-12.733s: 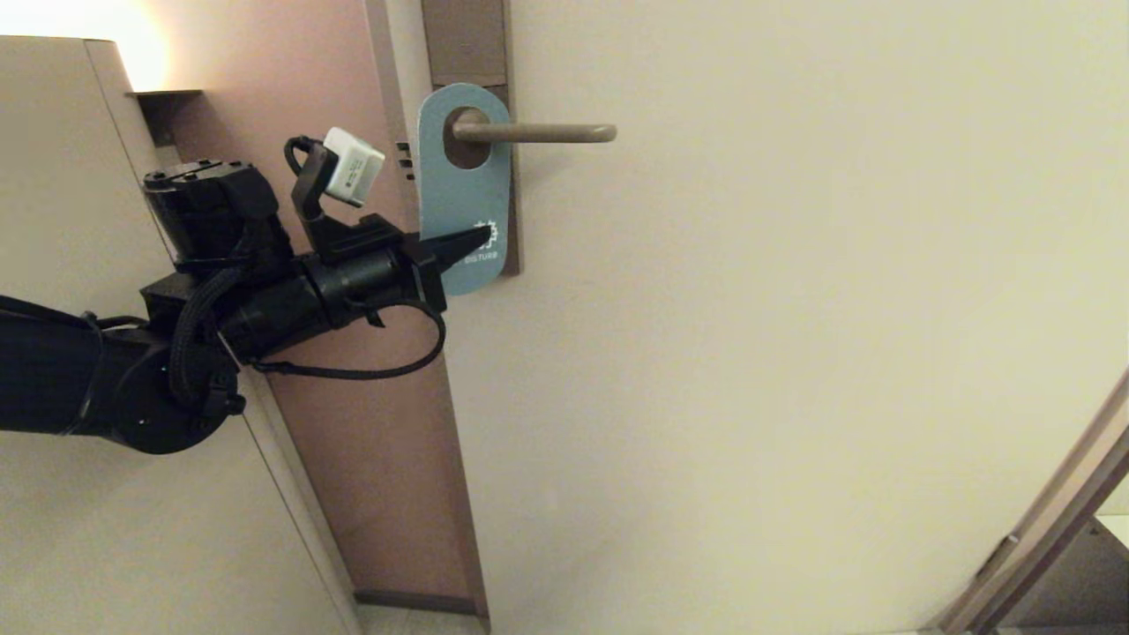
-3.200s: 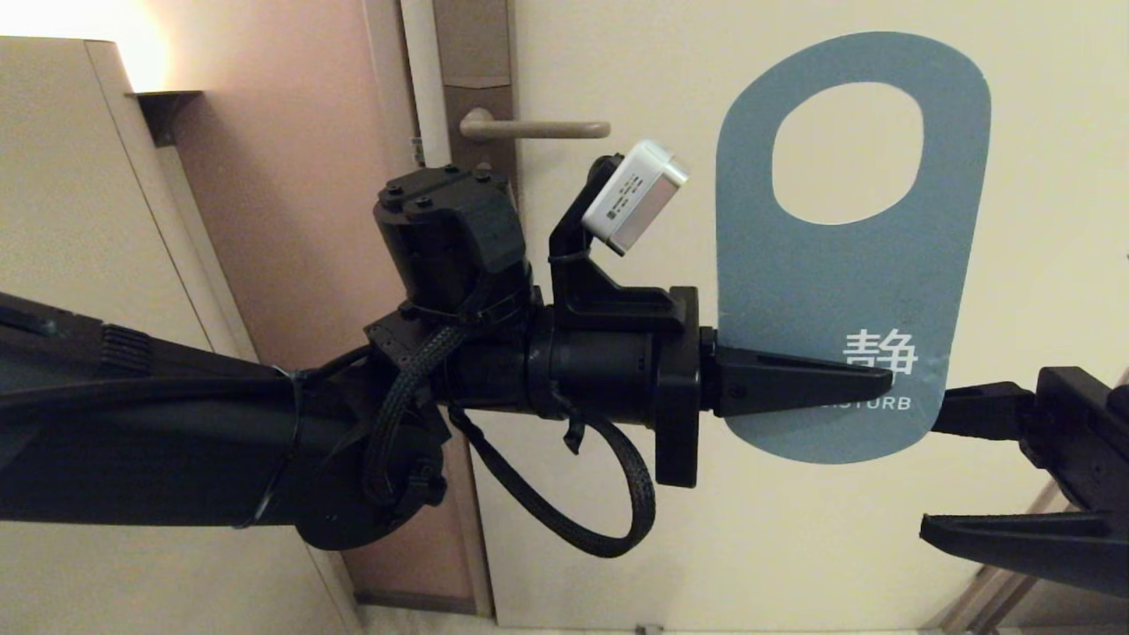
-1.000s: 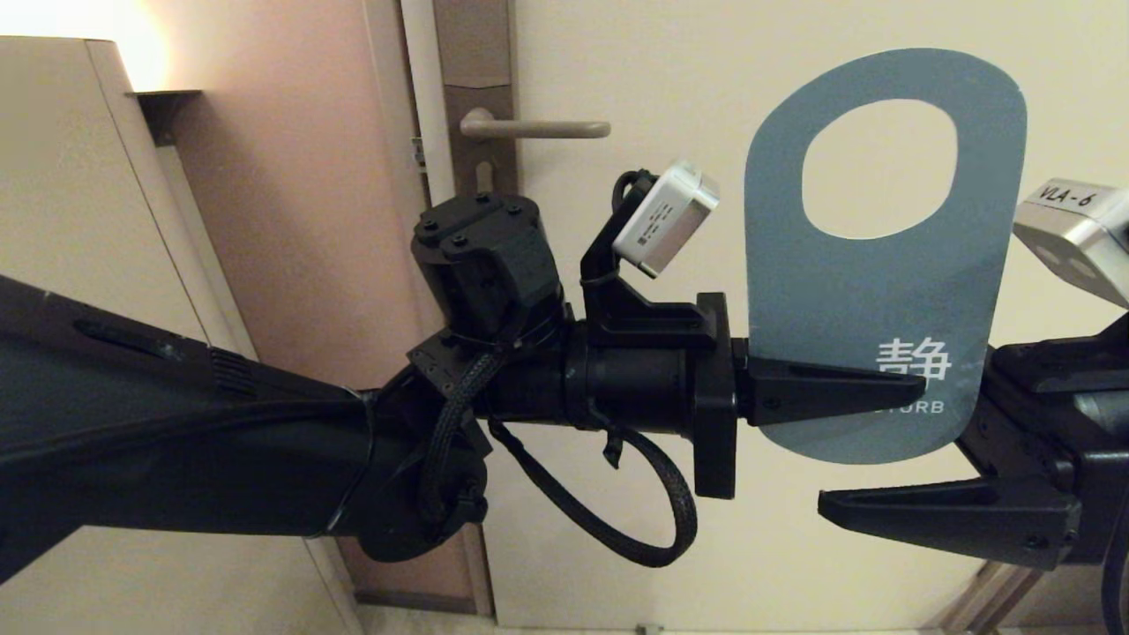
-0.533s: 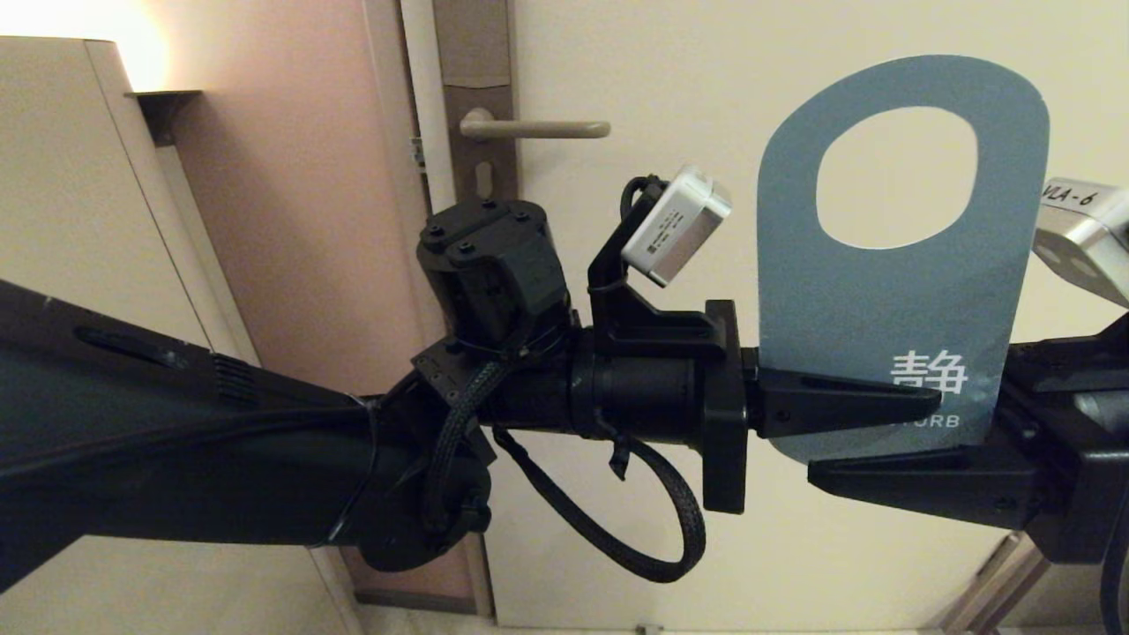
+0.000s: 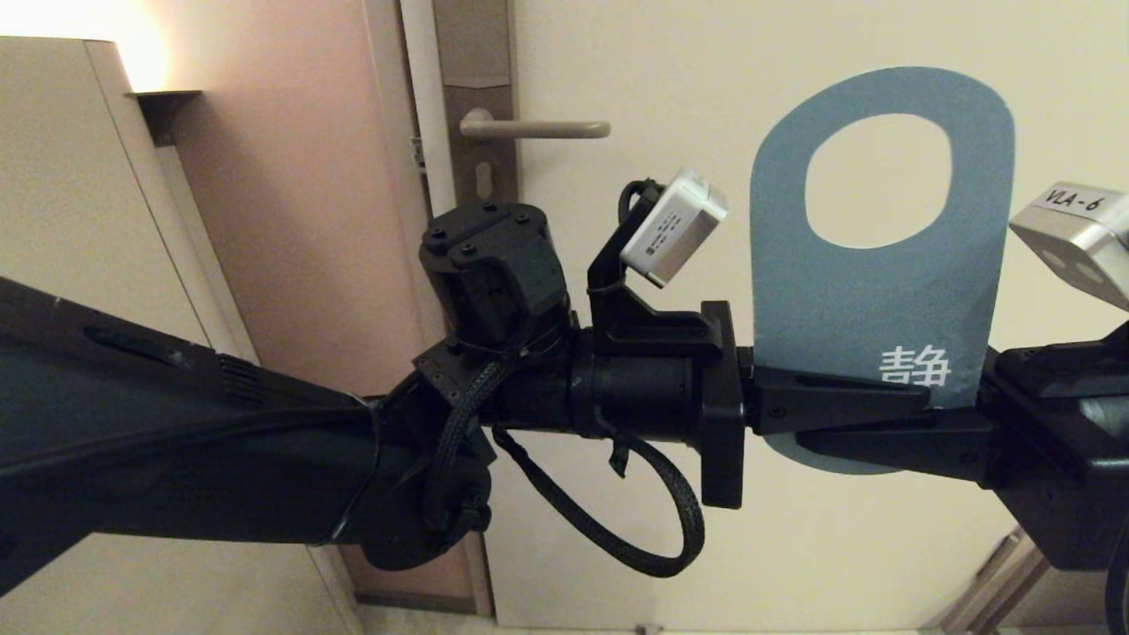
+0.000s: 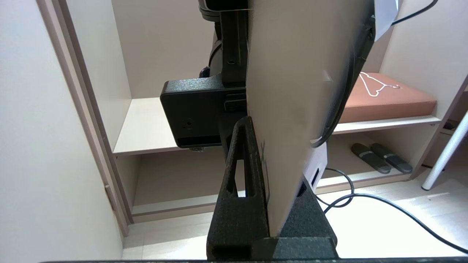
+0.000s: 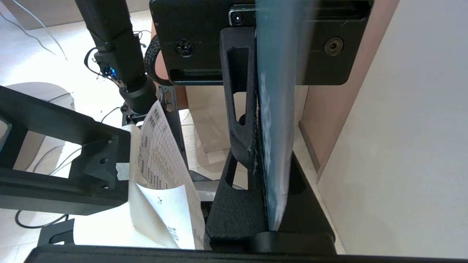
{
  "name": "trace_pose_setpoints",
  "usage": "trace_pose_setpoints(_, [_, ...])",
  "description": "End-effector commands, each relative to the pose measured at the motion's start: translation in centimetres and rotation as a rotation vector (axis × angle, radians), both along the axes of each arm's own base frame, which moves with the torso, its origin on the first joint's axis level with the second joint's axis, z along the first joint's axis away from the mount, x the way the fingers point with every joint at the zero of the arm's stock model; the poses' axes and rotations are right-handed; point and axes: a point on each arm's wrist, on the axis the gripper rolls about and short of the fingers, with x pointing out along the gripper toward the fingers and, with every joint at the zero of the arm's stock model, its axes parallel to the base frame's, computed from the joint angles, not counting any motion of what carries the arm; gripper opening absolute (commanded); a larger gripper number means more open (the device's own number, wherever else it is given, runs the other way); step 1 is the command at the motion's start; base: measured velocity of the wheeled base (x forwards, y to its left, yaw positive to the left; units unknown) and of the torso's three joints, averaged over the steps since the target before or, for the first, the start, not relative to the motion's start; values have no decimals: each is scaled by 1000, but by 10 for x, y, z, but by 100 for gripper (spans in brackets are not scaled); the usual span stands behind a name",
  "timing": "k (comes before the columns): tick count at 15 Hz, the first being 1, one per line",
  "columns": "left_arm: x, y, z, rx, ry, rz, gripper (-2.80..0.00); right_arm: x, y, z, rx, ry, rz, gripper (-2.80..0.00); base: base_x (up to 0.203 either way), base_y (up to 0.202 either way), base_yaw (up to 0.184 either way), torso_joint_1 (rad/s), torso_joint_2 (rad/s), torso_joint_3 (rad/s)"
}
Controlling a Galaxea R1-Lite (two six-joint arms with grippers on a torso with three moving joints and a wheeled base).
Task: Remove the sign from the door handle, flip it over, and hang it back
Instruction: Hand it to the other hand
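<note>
Head view shows you both grippers, left gripper point(image 5: 891, 395) and right gripper point(image 5: 847, 441), clamped on the sign point(image 5: 873, 291) at centre right, door handle point(image 5: 534, 129) bare above.

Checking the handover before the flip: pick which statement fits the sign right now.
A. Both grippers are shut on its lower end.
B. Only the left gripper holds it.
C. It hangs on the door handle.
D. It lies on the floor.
A: the left gripper and the right gripper both clamp the lower end of the sign, which is held in the air, clear of the bare door handle.
</note>
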Motion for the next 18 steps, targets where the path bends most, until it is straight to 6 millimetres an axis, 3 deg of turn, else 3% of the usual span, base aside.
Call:
trace_pose_setpoints(1, [0,-1,-1,-1,-1,-6,-280,0,0,-1,-1,3,3,-280,0,0,0,0,0,0])
trace_pose_setpoints(7, [1,-2,-3,2,-1,-2,-280,0,0,-3,-3,8,3,-280,0,0,0,0,0,0])
trace_pose_setpoints(8, [1,-2,-3,2,-2,-1,0,0,0,-3,-3,8,3,-280,0,0,0,0,0,0])
trace_pose_setpoints(18, [3,3,-3,5,6,13,0,-6,-3,-4,-1,7,3,-280,0,0,0,0,0,0])
